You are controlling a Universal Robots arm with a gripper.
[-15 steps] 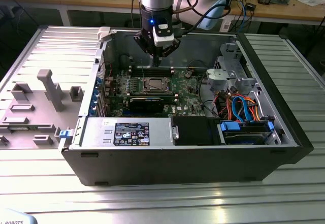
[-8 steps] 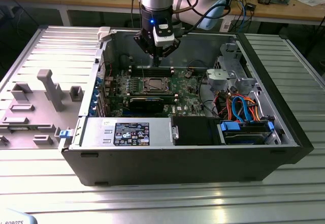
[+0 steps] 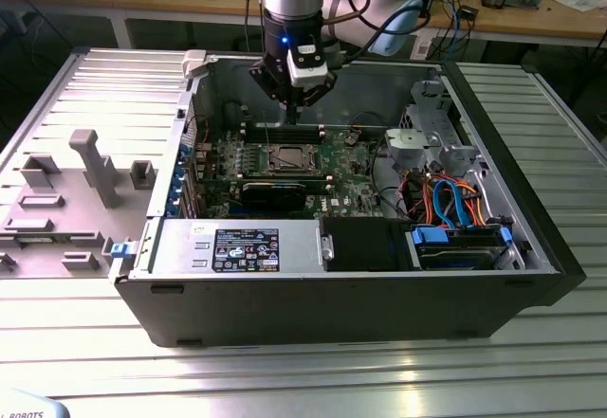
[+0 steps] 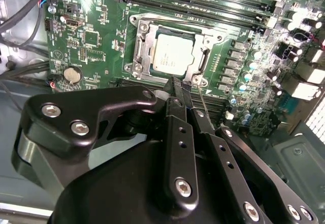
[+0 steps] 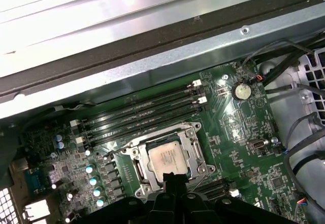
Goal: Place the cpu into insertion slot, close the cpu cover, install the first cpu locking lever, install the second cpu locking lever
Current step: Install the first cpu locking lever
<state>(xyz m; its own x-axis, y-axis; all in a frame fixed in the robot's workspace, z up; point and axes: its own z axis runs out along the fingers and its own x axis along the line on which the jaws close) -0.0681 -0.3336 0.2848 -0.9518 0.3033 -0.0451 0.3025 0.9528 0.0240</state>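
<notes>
Already cpu (image 4: 172, 55) in insertion slot (image 4: 143, 45), cover (image 4: 203, 56) closed

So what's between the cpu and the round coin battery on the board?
In the first wrist view, the cpu cover's frame rims the cpu; beyond it only green motherboard with small components reaches the coin battery.

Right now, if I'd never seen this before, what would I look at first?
Probably the big black open computer case on the ribbed metal table, with the green circuit board lying inside. In the board's middle sits the square silver-grey cpu, framed by the silvery metal cpu cover. The arm's black gripper hangs just above it.
</notes>
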